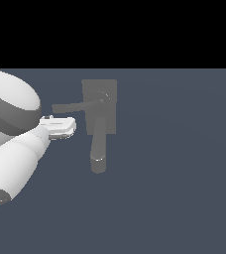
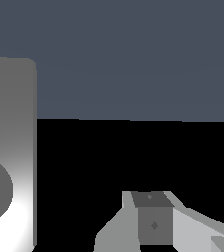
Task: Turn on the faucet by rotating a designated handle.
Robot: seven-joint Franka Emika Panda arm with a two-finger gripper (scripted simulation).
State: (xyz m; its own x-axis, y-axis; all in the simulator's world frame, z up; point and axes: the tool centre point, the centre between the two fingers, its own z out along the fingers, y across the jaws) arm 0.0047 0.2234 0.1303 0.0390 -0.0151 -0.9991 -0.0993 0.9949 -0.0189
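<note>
Pincer (image 1: 68, 126) hovered just beside the handle's (image 1: 75, 106) free end, apparently lined up to push it; whether clenched or released, I couldn't tell. Faucet (image 1: 99, 106) sat mid-floor, handle reaching toward the arm (image 1: 11, 144).

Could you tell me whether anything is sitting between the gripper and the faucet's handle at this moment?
Nothing visible does. In the exterior view the gripper sits just below the free end of the handle, with only bare floor between them. The spout hangs off to the exterior view's right, clear of that gap.
</note>
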